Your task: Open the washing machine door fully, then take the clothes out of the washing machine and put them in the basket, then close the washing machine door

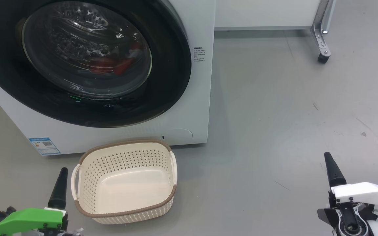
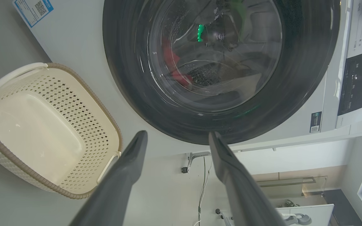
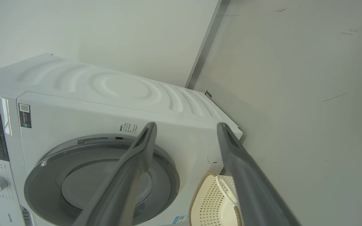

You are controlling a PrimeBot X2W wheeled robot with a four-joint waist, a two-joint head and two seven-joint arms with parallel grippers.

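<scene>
The big white washing machine [image 1: 199,98] is filling the upper left of the head view. The washing machine door [image 1: 167,82] is sitting shut, flat against the front. Its black ring is shining around the round glass window. Red clothes [image 1: 115,67] are lying inside the drum, showing through the glass. A small blue label [image 1: 44,146] is sticking to the bottom left corner of the machine.

The cream basket [image 1: 123,143] is standing on the grey floor [image 1: 274,131], just in front of the machine, at the lower middle of the frame. Its brown rim is facing up.

The left gripper [image 2: 178,134] is waiting at the lower left of the head view, near the basket but apart from it. Its two dark fingers are spreading wide apart and gripping nothing. The right gripper [image 3: 186,125] is waiting at the lower right, well apart from the basket. Its fingers are spreading wide too and are not touching anything.
</scene>
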